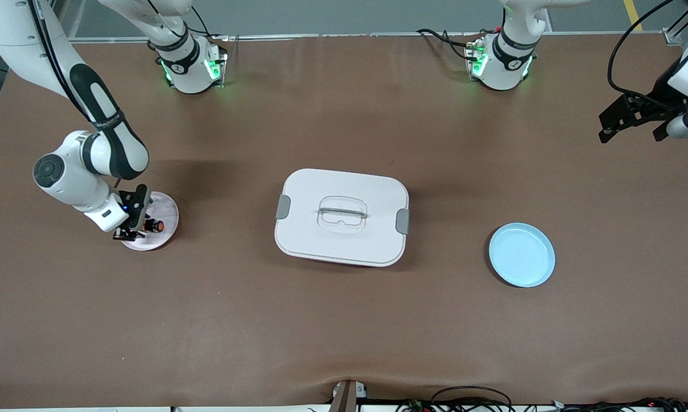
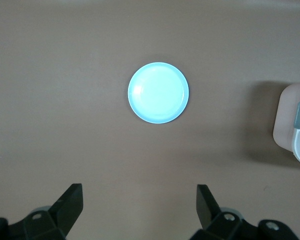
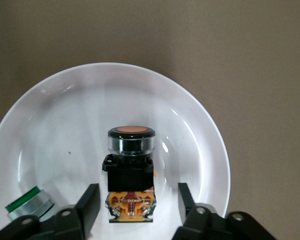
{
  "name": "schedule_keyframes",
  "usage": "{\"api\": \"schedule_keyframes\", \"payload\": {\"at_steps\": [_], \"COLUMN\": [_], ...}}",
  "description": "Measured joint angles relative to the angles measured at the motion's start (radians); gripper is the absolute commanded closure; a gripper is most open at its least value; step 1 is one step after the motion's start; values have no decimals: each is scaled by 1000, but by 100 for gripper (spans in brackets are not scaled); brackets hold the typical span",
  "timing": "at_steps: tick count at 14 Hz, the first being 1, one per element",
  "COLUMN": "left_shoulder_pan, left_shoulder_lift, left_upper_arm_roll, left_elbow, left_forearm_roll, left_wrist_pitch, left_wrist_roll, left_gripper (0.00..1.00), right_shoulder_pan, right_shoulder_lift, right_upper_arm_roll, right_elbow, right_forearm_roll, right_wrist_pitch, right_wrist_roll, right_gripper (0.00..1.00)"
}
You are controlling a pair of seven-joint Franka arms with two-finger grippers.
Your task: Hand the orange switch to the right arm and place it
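The orange switch [image 1: 153,225] lies on its side on a small white plate [image 1: 165,207] toward the right arm's end of the table. In the right wrist view the orange switch [image 3: 130,170] shows a black body, an orange base and a round orange cap, resting on the plate [image 3: 65,125]. My right gripper [image 1: 133,231] is low over the plate and open. Its own view shows the right gripper [image 3: 137,193] with one finger on each side of the switch's base and a gap on both sides. My left gripper [image 1: 633,129] is open and empty, up in the air at the left arm's end, and waits there.
A white lidded box [image 1: 341,216] sits mid-table; its corner shows in the left wrist view [image 2: 295,125]. A light blue plate [image 1: 521,254] lies toward the left arm's end, below the left gripper [image 2: 139,195] in its view [image 2: 158,93]. A green-capped piece [image 3: 27,202] lies on the white plate's rim.
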Motion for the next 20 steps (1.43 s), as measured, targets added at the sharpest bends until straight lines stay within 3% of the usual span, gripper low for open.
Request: {"api": "schedule_keyframes", "payload": {"at_steps": [3, 9, 20], "left_shoulder_pan": [-6, -6, -5], "left_shoulder_lift": [0, 3, 4], "left_upper_arm_roll": [0, 0, 0], "left_elbow": [0, 0, 3], "left_forearm_roll": [0, 0, 0], "left_wrist_pitch": [0, 0, 0], "left_wrist_roll": [0, 0, 0], "left_gripper": [0, 0, 0], "right_shoulder_pan": [0, -1, 19], "right_shoulder_lift": [3, -18, -197], "right_upper_arm_roll": [0, -1, 16], "right_elbow": [41, 280, 433], "right_forearm_roll": [0, 1, 1], "right_wrist_pitch": [-99, -534, -958], "right_wrist_roll": [2, 76, 699], "right_gripper": [0, 0, 0]}}
